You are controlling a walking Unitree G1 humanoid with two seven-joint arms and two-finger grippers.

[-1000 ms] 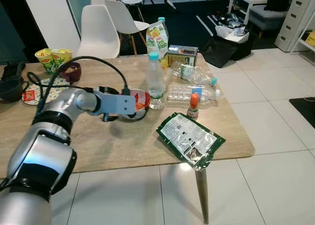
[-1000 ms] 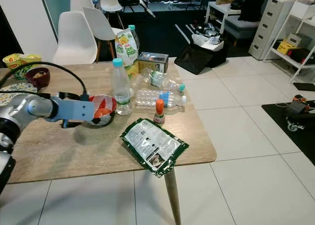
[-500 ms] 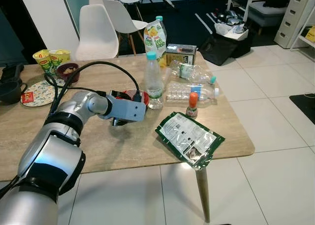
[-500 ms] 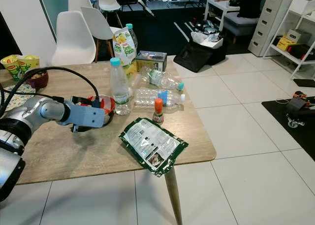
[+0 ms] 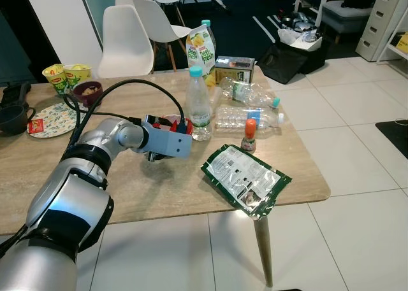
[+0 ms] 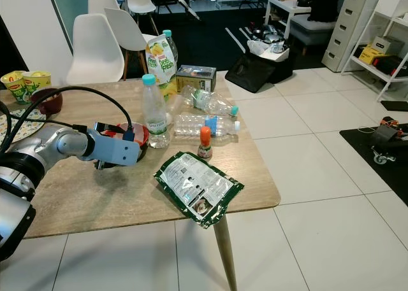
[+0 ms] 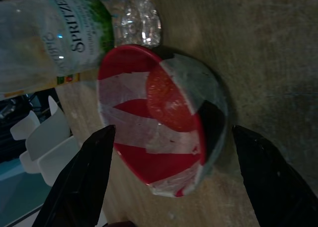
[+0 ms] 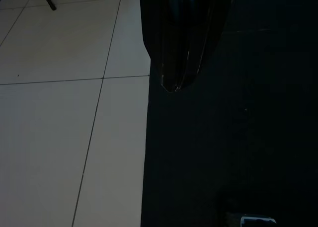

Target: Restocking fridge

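A red and white bowl (image 7: 159, 117) with something orange inside stands on the wooden table (image 5: 127, 189), right beside an upright water bottle (image 5: 199, 106). My left gripper (image 7: 171, 132) is open, one black finger on each side of the bowl, apart from its wall. From the head, the blue wrist block (image 5: 169, 144) hides most of the bowl. Two clear bottles (image 5: 248, 119) lie behind a small orange-capped sauce bottle (image 5: 250, 137). A green packet (image 5: 245, 179) lies near the table's front right. My right gripper (image 8: 171, 85) hangs over the tiled floor, fingers together.
A juice pouch (image 5: 201, 46) and a box (image 5: 236, 69) stand at the table's back. Yellow cups (image 5: 67, 76), a dark bowl (image 5: 88, 92), a plate (image 5: 51, 119) and a black cup (image 5: 13, 116) sit far left. White chairs (image 5: 127, 39) stand behind. Black cables (image 5: 121, 87) arc over my left arm.
My left gripper has moved right and closer to the bowl, so its fingers now flank it. The bowl and bottles have stayed put.
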